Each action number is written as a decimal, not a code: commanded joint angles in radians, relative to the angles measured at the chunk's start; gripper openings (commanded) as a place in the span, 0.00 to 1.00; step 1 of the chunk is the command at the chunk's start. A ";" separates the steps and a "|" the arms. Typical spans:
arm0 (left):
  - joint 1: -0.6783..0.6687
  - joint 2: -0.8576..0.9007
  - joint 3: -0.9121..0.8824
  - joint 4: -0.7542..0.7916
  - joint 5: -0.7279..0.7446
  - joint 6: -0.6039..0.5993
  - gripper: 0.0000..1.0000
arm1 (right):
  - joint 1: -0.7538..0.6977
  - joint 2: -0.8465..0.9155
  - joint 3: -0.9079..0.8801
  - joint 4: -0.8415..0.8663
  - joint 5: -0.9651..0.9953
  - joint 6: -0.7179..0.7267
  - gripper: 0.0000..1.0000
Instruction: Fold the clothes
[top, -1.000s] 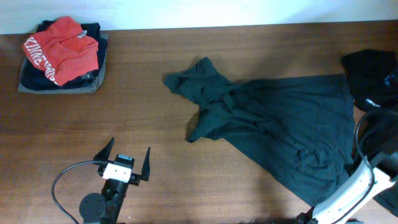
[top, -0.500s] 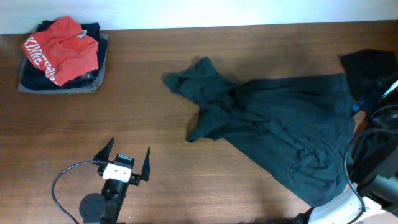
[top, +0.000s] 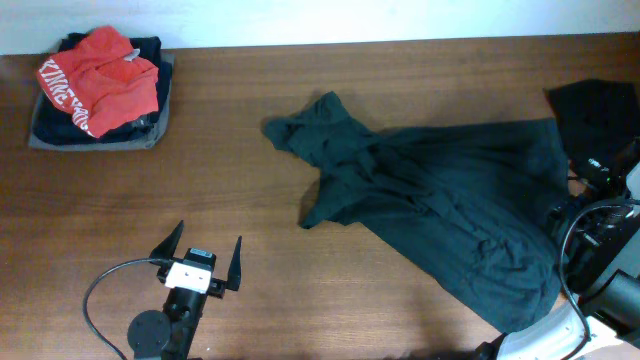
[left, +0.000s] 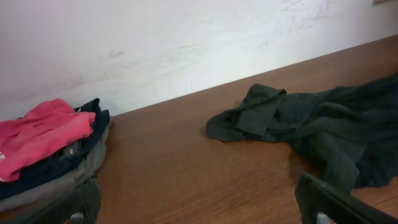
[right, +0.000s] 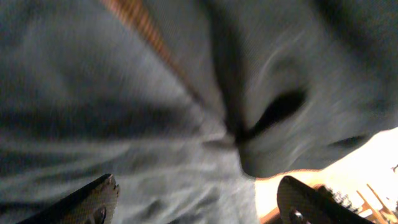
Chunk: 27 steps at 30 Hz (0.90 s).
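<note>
- far left: stack of folded clothes (top: 98, 88), red piece on top. unchanged over the last second.
- near left: my left pincer (top: 210, 235), fingers wide apart and empty, held well above the table (top: 250, 160). it has not moved.
- centre to right: dark green garment (top: 440, 215), unfolded and crumpled, bunched at its far left end. it lies as it did a second ago.
- far right: black garment (top: 590, 110), heaped at the table edge.
- right edge: my right pincer (right: 199, 202), the one change. a second ago it was higher up and farther from the near side; now it has come down and nearer, over the green garment's right edge. the wrist view is blurred and full of cloth. fingers apart, nothing clamped.
- judgement: folding not begun; this looks like the reach for a first grip on the right hem.
</note>
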 joint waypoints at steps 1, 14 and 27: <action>0.006 -0.006 -0.005 -0.002 -0.003 0.016 0.99 | -0.002 -0.005 -0.008 0.020 0.127 0.031 0.86; 0.006 -0.006 -0.005 -0.002 -0.003 0.016 1.00 | -0.002 -0.005 -0.104 0.126 0.155 -0.002 0.82; 0.006 -0.006 -0.005 -0.002 -0.003 0.016 0.99 | -0.016 -0.005 -0.219 0.225 0.240 0.066 0.71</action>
